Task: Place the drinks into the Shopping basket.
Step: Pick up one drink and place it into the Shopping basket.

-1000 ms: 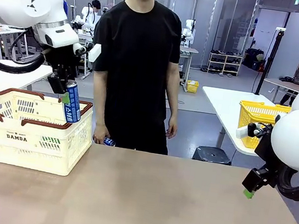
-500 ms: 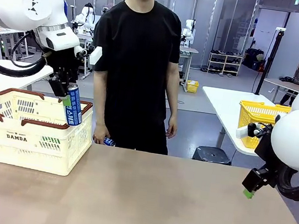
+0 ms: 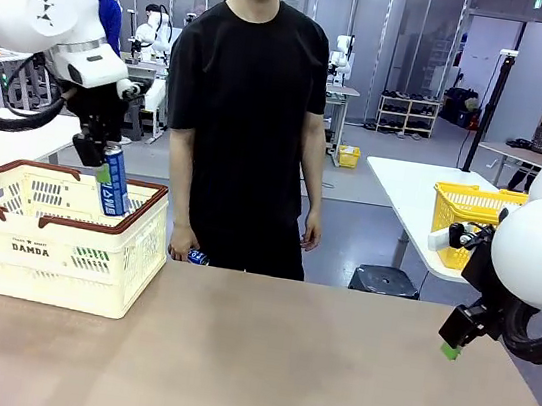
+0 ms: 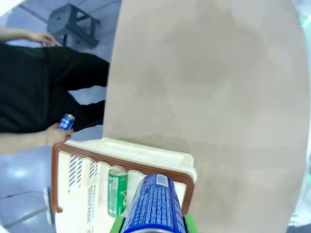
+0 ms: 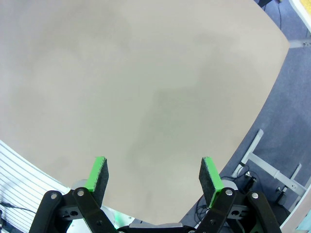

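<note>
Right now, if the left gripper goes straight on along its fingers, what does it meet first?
The blue can in the left gripper leads: it would enter the Shopping basket beside the green can, near its table-side rim. Depth is unclear, so it may clip that rim.

The blue can (image 3: 113, 196) and the green can (image 4: 116, 190) are shiny metal. The Shopping basket (image 3: 39, 269) is hard plastic. The table top (image 3: 307, 380) is smooth and dull.
</note>
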